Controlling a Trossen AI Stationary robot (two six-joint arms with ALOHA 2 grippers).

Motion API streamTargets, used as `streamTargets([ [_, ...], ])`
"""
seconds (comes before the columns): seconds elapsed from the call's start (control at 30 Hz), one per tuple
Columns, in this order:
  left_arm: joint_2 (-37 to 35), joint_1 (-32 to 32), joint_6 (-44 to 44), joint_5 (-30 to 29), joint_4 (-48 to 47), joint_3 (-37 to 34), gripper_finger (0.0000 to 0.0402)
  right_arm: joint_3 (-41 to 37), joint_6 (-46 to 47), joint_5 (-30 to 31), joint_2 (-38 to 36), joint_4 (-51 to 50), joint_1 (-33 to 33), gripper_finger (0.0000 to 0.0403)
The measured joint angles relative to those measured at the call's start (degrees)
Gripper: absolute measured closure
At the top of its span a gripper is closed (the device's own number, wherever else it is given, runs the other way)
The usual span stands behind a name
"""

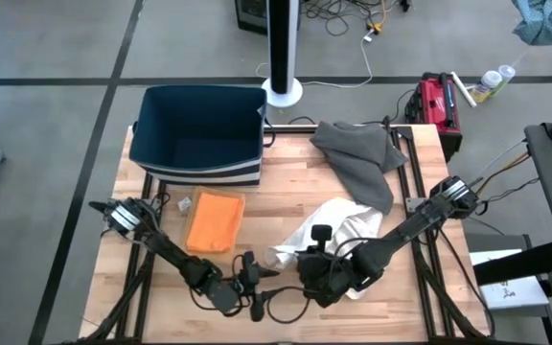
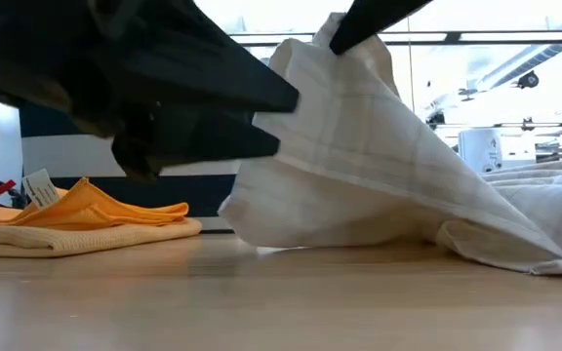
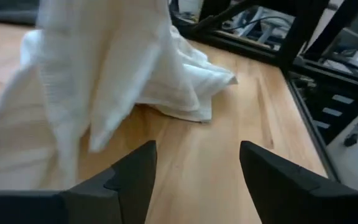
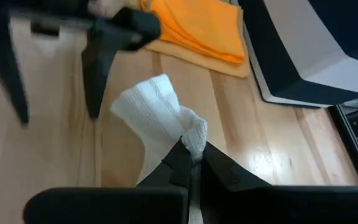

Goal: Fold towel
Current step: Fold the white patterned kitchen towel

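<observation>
Four cloths on the wooden table [image 1: 286,192], and only one is in play: the white towel [image 1: 329,230], lying crumpled toward the front edge, right of centre. The right gripper [image 4: 191,163] has its two fingers pinched tight on a corner of that towel, and from table level the fabric rises to a peak under it and drapes down to the boards on both sides. The left gripper [image 3: 197,165] sits just beside it at the front of the table, its two fingers spread apart with nothing between them, pointing at the hanging cloth with bare wood showing between the tips. It is close to the towel, though I cannot tell whether it touches. The second cloth, an orange towel [image 1: 215,221], lies neatly folded and flat on the third, a pale peach one, left of the white one and well clear of both grippers. The fourth, a grey cloth [image 1: 360,158], lies rumpled at the back right of the table, apart from the white towel. One dark blue bin [image 1: 199,134] with a striped base stands at the back left corner, just behind the orange towel, and a small tag [image 1: 185,203] sticks out from the towel's left edge.
</observation>
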Motion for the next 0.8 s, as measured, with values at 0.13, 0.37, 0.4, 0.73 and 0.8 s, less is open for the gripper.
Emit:
streamTargets([
  [0.13, 0.09, 0.2, 0.42, -2.85, -5.63, 2.48, 0.0169, -0.06, 0.85, 0.0, -0.02, -0.03, 0.12, 0.0398],
  [0.37, -2.93, -2.43, -2.61, -8.58, -28.64, 8.32, 0.0178, -0.16, 2.38, -0.27, 0.01, -0.08, 1.78, 0.0399],
  [0.4, -2.82, -2.86, -2.56, -10.0, -31.07, 9.34, 0.0181, -0.24, 2.38, -0.52, -0.02, -0.08, 1.93, 0.0399],
  [0.73, 0.16, -3.5, -0.21, -12.78, -34.53, 13.42, 0.0196, -1.5, 3.12, -0.62, 0.18, 1.01, 2.34, 0.0399],
  [0.8, 1.15, -3.01, 0.99, -12.76, -33.35, 13.85, 0.0195, -1.57, 3.08, -0.59, 0.18, 2.3, 2.36, 0.0399],
])
